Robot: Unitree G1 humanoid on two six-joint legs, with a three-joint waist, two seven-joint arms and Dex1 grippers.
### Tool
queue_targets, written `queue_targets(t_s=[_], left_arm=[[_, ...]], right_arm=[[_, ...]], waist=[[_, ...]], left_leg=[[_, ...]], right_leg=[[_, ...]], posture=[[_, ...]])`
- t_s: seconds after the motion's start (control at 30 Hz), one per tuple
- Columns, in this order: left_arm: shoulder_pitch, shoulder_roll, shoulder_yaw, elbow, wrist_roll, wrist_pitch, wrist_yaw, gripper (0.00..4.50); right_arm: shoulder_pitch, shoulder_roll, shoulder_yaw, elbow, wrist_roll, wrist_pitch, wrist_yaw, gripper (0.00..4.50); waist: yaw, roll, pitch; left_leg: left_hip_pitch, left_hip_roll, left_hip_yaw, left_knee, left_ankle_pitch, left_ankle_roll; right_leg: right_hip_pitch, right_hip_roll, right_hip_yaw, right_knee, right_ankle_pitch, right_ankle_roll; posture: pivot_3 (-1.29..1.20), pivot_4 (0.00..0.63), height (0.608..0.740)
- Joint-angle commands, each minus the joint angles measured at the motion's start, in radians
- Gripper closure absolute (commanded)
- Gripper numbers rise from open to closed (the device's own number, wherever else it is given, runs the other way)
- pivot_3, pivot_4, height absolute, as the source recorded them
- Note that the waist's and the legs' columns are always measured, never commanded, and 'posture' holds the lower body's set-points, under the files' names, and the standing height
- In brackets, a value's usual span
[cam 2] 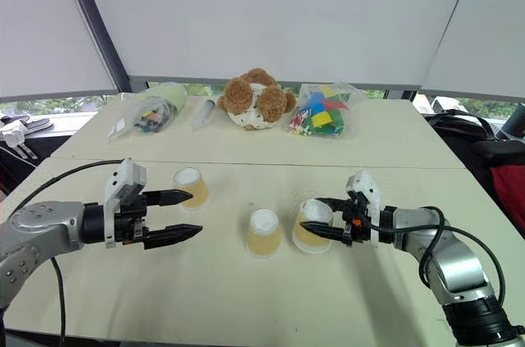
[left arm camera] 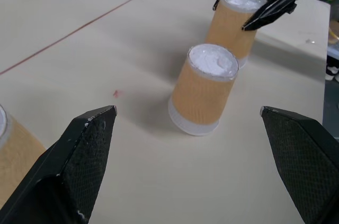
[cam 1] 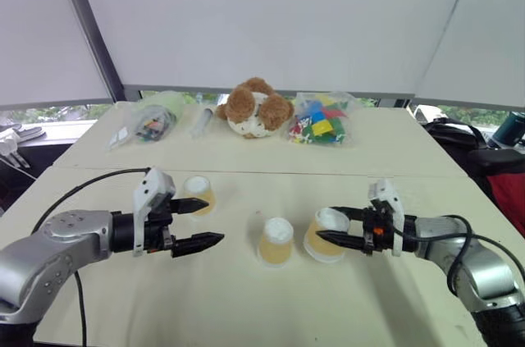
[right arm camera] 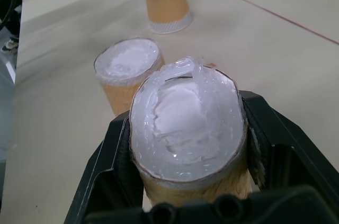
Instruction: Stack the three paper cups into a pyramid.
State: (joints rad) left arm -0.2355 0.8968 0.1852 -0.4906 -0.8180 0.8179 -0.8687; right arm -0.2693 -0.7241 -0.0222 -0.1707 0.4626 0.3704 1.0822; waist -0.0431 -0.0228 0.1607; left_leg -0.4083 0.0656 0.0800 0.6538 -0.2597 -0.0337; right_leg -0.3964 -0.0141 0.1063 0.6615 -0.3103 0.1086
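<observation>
Three paper cups stand upside down on the cream table [cam 1: 246, 306], tan sides and white bases up. The left cup [cam 1: 199, 194] stands just beyond my left gripper [cam 1: 215, 220], which hangs open with nothing between its fingers. Alone in the middle is the second cup [cam 1: 276, 240]. My right gripper [cam 1: 326, 224] is shut on the third cup [cam 1: 326, 236], which leans slightly right beside the middle one. In the right wrist view the black fingers [right arm camera: 114, 155] squeeze this cup [right arm camera: 188, 128] into an oval. The middle cup [left arm camera: 204, 89] lies ahead of the open left fingers [left arm camera: 85, 144].
At the back of the table sit a brown plush toy [cam 1: 254, 107], a clear bag of coloured blocks [cam 1: 321, 121] and a clear bag of small items [cam 1: 152, 121]. A dark bag [cam 1: 459, 130] lies off the right edge. A black cable [cam 1: 82, 187] trails from the left arm.
</observation>
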Motion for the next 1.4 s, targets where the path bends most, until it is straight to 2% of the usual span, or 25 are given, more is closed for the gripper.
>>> queue_targets(t_s=[0.03, 0.5, 0.57, 0.67, 0.83, 1.0, 1.1, 1.23, 1.4], left_arm=[[-0.002, 0.003, 0.003, -0.019, 0.007, -0.016, -0.006, 0.00], [0.025, 0.000, 0.006, -0.036, 0.018, -0.015, -0.002, 0.00], [0.025, 0.000, 0.006, -0.035, 0.020, -0.015, -0.001, 0.00], [0.024, -0.001, 0.005, -0.030, 0.023, -0.017, 0.000, 0.00], [0.018, -0.005, 0.025, 0.000, 0.032, -0.028, 0.006, 0.00], [-0.017, 0.010, 0.059, 0.084, 0.062, -0.063, 0.005, 0.00], [-0.059, 0.017, 0.073, 0.178, 0.124, -0.126, 0.002, 0.00], [-0.122, -0.021, 0.055, 0.325, 0.230, -0.238, 0.045, 0.00], [-0.169, -0.090, -0.050, 0.436, 0.394, -0.384, 0.083, 0.00]], right_arm=[[-0.004, 0.014, 0.030, 0.002, -0.042, -0.086, 0.022, 2.37], [-0.041, 0.084, 0.081, 0.132, -0.104, -0.187, 0.034, 2.37], [-0.043, 0.085, 0.083, 0.132, -0.096, -0.176, 0.037, 1.31], [-0.045, 0.084, 0.084, 0.126, -0.097, -0.172, 0.035, 0.03], [-0.043, 0.061, 0.041, 0.063, -0.068, -0.123, 0.000, 0.03], [-0.035, 0.007, -0.039, -0.092, 0.026, 0.028, -0.041, 0.03], [-0.061, -0.030, -0.113, -0.183, 0.142, 0.165, -0.077, 0.03], [-0.165, -0.047, -0.213, -0.226, 0.301, 0.316, -0.163, 0.03], [-0.229, -0.135, -0.204, -0.276, 0.421, 0.503, -0.176, 0.03]], waist=[[0.000, 0.000, 0.000], [0.000, 0.000, 0.000], [0.000, 0.000, 0.000], [0.000, 0.000, 0.000], [0.001, 0.000, 0.000], [0.002, 0.000, 0.000], [0.002, 0.000, 0.000], [0.002, 0.000, 0.000], [0.007, 0.000, 0.000]], left_leg=[[0.000, 0.000, 0.000, 0.000, 0.000, 0.000], [0.000, 0.000, 0.000, 0.000, 0.000, 0.000], [0.000, 0.000, 0.000, 0.000, 0.000, 0.000], [0.000, 0.000, 0.000, 0.000, 0.000, 0.000], [0.000, 0.000, 0.000, 0.000, 0.000, 0.000], [0.000, 0.000, 0.000, 0.000, 0.000, 0.000], [0.000, 0.000, 0.000, 0.000, 0.000, 0.000], [0.000, 0.000, 0.000, 0.000, 0.000, 0.000], [0.000, 0.000, 0.000, -0.001, 0.000, 0.000]], right_leg=[[0.000, 0.000, 0.000, 0.000, 0.000, 0.000], [0.000, 0.000, 0.000, 0.000, 0.000, 0.000], [0.000, 0.000, 0.000, 0.000, 0.000, 0.000], [0.000, 0.000, 0.000, 0.000, 0.000, 0.000], [0.000, 0.000, 0.000, 0.000, 0.000, 0.000], [0.000, 0.000, 0.000, 0.000, 0.000, 0.000], [0.000, 0.000, 0.000, 0.000, 0.000, 0.000], [0.000, 0.000, 0.000, 0.000, 0.000, 0.000], [0.000, 0.000, 0.000, 0.000, 0.000, 0.000]], posture=[[0.00, 0.150, 0.740], [0.00, 0.150, 0.740], [0.00, 0.150, 0.740], [0.00, 0.150, 0.740], [0.00, 0.150, 0.740], [0.00, 0.150, 0.740], [0.00, 0.150, 0.740], [0.00, 0.150, 0.740], [0.00, 0.150, 0.740]])
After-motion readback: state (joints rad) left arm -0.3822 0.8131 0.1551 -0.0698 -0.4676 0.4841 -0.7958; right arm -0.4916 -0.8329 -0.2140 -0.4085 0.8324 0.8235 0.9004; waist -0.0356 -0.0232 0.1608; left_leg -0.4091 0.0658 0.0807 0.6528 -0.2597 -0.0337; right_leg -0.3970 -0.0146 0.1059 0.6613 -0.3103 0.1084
